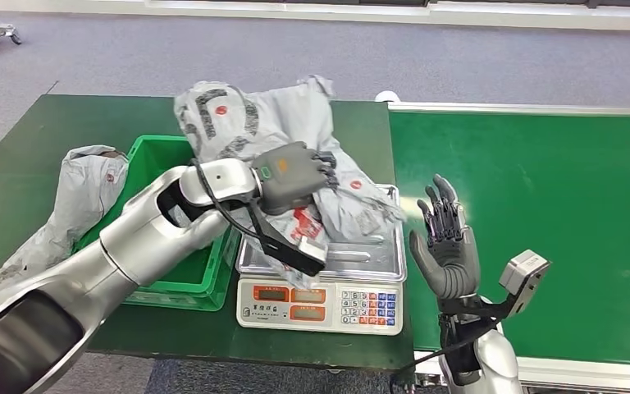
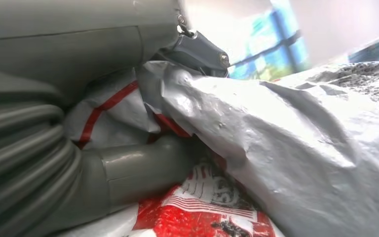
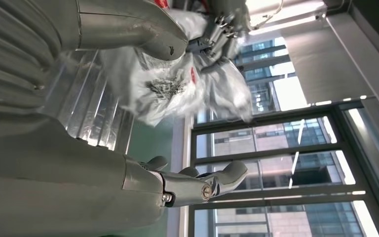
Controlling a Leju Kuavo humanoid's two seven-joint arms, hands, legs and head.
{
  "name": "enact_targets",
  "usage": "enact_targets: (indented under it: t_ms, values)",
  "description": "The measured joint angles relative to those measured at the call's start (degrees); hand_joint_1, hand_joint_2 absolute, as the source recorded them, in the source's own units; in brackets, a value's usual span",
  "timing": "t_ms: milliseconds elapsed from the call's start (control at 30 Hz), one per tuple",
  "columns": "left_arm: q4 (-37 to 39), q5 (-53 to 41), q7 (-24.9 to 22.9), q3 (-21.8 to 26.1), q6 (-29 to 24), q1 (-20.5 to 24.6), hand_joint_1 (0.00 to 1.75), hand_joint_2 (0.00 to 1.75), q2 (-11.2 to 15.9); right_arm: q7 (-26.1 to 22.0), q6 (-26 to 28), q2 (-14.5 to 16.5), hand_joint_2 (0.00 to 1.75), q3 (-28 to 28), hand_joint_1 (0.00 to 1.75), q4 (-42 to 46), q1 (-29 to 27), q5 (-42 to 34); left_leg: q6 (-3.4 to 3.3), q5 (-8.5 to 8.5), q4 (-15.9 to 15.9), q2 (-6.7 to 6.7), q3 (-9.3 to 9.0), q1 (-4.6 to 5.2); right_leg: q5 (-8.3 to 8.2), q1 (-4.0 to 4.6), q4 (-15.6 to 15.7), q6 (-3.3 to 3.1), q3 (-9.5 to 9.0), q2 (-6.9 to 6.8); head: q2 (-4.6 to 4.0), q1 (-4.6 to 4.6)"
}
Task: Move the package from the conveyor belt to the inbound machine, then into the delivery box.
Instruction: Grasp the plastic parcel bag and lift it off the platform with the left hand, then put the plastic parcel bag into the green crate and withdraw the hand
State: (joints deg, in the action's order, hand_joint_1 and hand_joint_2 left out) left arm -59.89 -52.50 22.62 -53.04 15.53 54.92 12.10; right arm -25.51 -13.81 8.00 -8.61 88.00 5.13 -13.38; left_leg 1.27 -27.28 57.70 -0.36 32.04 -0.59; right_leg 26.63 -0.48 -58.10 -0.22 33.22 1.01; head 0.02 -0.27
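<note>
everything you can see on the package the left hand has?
The package is a crumpled grey plastic mailer bag with dark print, small red round logos and a red-and-white label. The left hand grips it from above, lifted over the scale, its lower end hanging down to the tray, its upper part toward the green bin.

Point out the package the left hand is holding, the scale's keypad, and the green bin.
package (image 1: pixel 353 197): head view, grey wrap just right of the left hand (image 1: pixel 295 174).
scale's keypad (image 1: pixel 369 307): head view, middle of the button block.
green bin (image 1: pixel 152 152): head view, bare inner wall near its far rim.
</note>
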Motion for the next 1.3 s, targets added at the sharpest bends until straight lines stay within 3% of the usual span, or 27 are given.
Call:
enact_targets:
  t_ms: [233, 400, 567, 767, 900, 1100, 1233, 1300]
  values:
    - [15.2, -1.1, 2.1, 9.5, -8.4, -3.8, 1.75, 1.75, 6.2, 0.3, -0.2, 0.0, 1.75, 1.7, 0.00, 1.4, -1.9, 1.1, 0.09, 0.05, 0.0, 0.12, 0.04, -0.05, 0.00, 0.02, -0.1, -0.07, 0.17, 0.12, 0.00, -0.02]
    - [21.0, -2.6, 1.8, 13.1, -10.5, -5.5, 1.75, 1.75, 7.6, 0.3, -0.3, 0.0, 1.75, 2.1, 0.00, 2.0, -2.5, 1.6, 0.09, 0.06, 0.0, -0.03, 0.16, -0.03, 0.01, 0.06, -0.1, -0.08, 0.20, 0.03, 0.00, 0.01]
    - [25.2, -7.1, -3.2, 14.7, -11.8, -5.6, 1.75, 1.75, 8.1, 0.2, 0.2, 0.2, 1.75, 2.3, 0.00, 2.8, -3.7, 2.3, 0.08, 0.04, 0.0, 0.13, 0.16, 0.03, -0.02, -0.02, -0.1, -0.05, 0.22, 0.14, 0.00, 0.02]
    - [30.0, -10.7, -8.5, 16.5, -13.5, -6.4, 1.75, 1.75, 11.0, 0.2, 0.4, 0.2, 1.75, 3.0, 0.00, 3.2, -4.7, 3.1, 0.15, 0.06, 0.0, 0.28, 0.07, -0.09, -0.04, -0.07, -0.1, -0.15, 0.28, 0.27, 0.00, -0.01]
    - [31.2, -11.4, -9.5, 17.2, -13.5, -6.9, 1.75, 1.75, 12.2, 0.2, 0.5, 0.3, 1.75, 3.2, 0.00, 3.2, -4.9, 3.2, 0.23, 0.12, -0.1, 0.19, 0.10, -0.12, -0.05, -0.03, -0.2, -0.18, 0.28, 0.21, 0.00, 0.00]
    - [30.9, -16.3, -15.9, 19.9, -12.6, -9.6, 1.75, 1.75, 13.8, 0.7, 0.7, 0.4, 1.75, 3.2, 0.00, 3.2, -4.7, 4.1, 0.26, 0.11, -0.1, 0.30, 0.06, -0.12, -0.07, -0.04, -0.2, -0.24, 0.27, 0.29, 0.00, -0.01]
    - [29.2, -19.1, -17.7, 23.7, -12.3, -13.1, 0.00, 1.75, 14.7, 1.3, 1.1, 0.4, 1.75, 3.2, 0.00, 3.2, -4.1, 4.4, 0.27, 0.11, -0.1, 0.30, 0.02, -0.12, -0.07, -0.04, -0.2, -0.25, 0.27, 0.30, 0.00, 0.00]
    - [27.6, -19.5, -16.6, 26.4, -12.4, -15.0, 0.00, 1.75, 14.8, 1.3, 1.2, 0.3, 1.75, 3.2, 0.00, 3.2, -4.0, 4.4, 0.28, 0.11, -0.1, 0.30, 0.00, -0.12, -0.06, -0.04, -0.2, -0.26, 0.27, 0.30, 0.00, 0.00]
